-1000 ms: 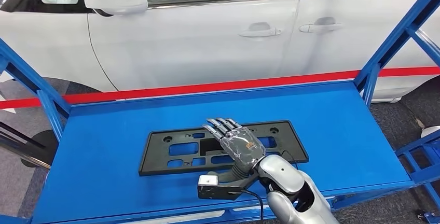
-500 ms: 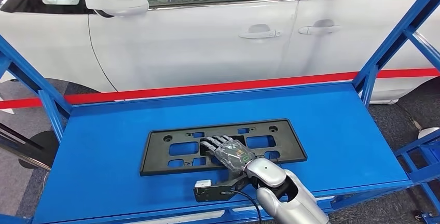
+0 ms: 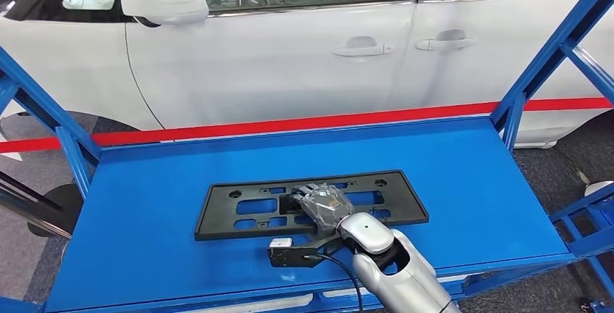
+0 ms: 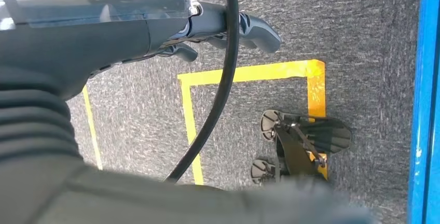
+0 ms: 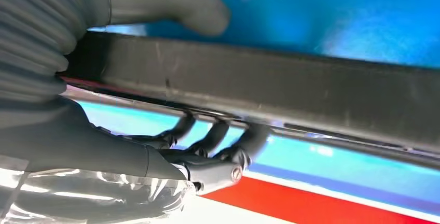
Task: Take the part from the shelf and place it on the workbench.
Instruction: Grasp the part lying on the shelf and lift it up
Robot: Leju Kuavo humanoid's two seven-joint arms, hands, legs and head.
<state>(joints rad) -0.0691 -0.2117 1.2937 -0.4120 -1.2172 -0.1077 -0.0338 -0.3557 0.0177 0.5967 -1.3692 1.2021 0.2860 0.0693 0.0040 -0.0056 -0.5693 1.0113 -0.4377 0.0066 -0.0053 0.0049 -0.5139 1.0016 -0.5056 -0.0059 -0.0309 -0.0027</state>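
Fingers [image 5: 207, 138] of my right hand [image 3: 324, 204] are hooking through a cutout of the flat black plastic mounting plate [image 3: 239, 212], while the thick grey thumb [image 5: 171, 1] is still short of the opposite face in the right wrist view, so I am not yet pinching its near long rail between them. That plate is lying flat a little below the middle of the head view, on the blue metal shelf deck [image 3: 470, 182], long side running left to right.

I am judging it light and fairly stiff, but thin and full of openings, so it is likely flexing and swinging if lifted from one spot; smooth plastic may slip. Holding the solid rail near the middle, where my hand is closing now, seems the balanced place.

Compared with a second ago, my hand has dropped from hovering with fingers extended above the plate to sitting low on it with fingers curled in; the plate itself is not shifting noticeably.

My left hand [image 4: 218, 24] is hanging over grey carpet with yellow floor tape [image 4: 249, 72], fingers loosely curled and holding nothing.

Behind the shelf, a white car [image 3: 289, 59] is filling the upper frame.
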